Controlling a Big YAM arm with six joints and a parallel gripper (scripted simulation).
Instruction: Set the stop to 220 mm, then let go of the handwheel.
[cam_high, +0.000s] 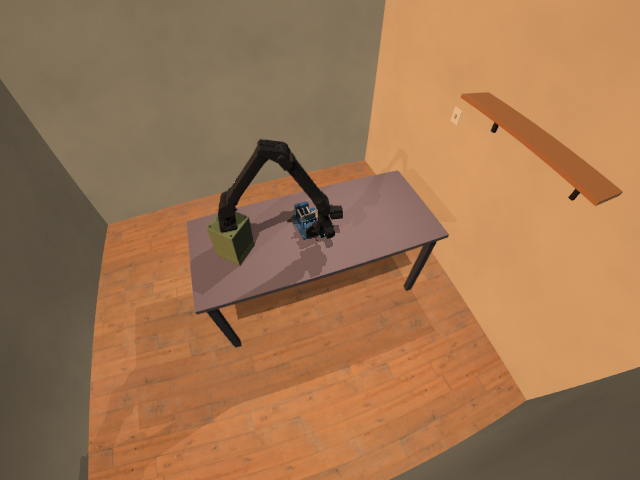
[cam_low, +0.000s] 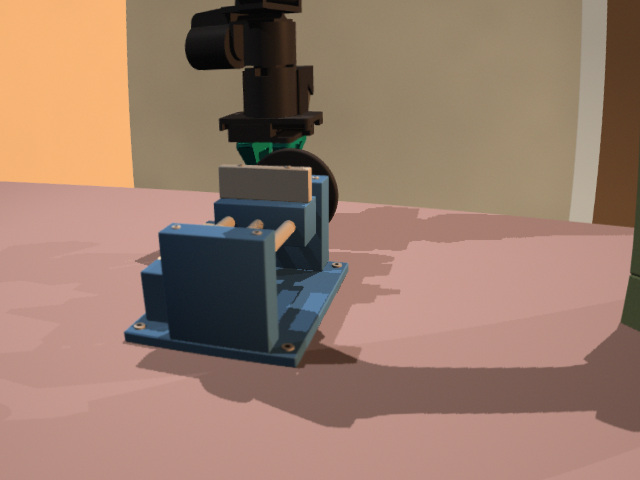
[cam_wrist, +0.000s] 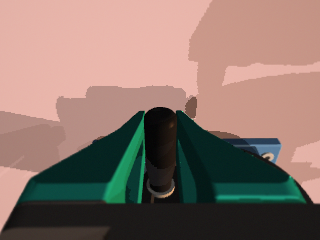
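Observation:
A blue stop device (cam_high: 298, 227) (cam_low: 232, 289) stands on the table. Its blue carriage bears a grey plate (cam_low: 264, 183) and sits on rods near the handwheel end in the exterior view. The black handwheel (cam_low: 332, 195) is partly hidden behind the end block and the plate. My gripper (cam_high: 324, 235) (cam_wrist: 160, 121) with green fingers points down at the wheel. It is shut on the wheel's upright dark handle (cam_wrist: 160, 137), which stands between both fingers in the wrist view. The fingertips are hidden behind the wheel in the exterior view. No scale or millimetre reading can be read.
The arm's base stands on a green box (cam_high: 231, 245) at the left end of the table (cam_high: 382, 206). The arm arches over between the box and the device. A wooden shelf (cam_high: 542, 147) hangs on the right wall.

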